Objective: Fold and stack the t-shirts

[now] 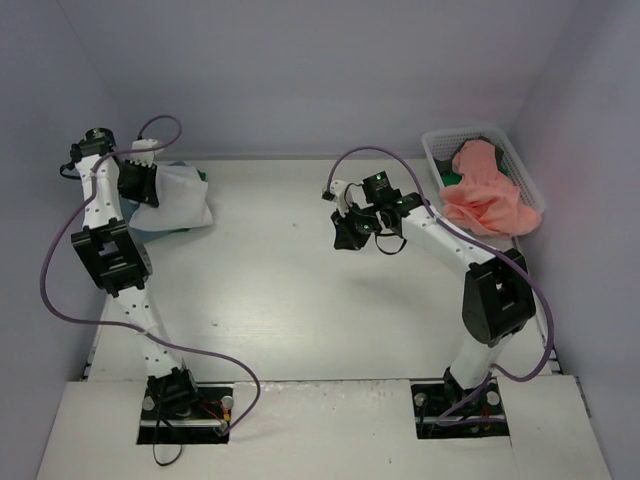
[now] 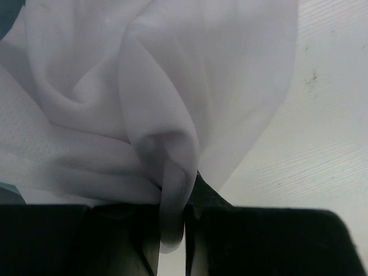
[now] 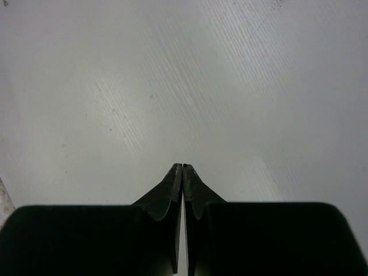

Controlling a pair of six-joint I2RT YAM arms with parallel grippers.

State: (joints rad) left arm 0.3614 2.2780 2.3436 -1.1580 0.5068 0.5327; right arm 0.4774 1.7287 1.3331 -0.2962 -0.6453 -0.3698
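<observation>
White t-shirt (image 2: 149,98) fold btwn L jaws

white t-shirt (image 2: 115,75) cut off by left wrist view.

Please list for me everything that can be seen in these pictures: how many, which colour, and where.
white t-shirt: 1, white, far left corner of the table, one fold pinched by the left jaws
teal cloth: 1, teal, under the white t-shirt, only an edge shows
salmon pink t-shirt: 1, salmon pink, heaped in the basket, spilling over its rim
green cloth: 2, green, one in the basket and one under the white t-shirt, both mostly hidden
basket: 1, white mesh, far right corner
table: 1, white
purple cables: 2, purple, one along each arm
left arm: 1, white and black, reaching far left, jaws shut on the white t-shirt
right arm: 1, white and black, over bare table, jaws shut, empty
</observation>
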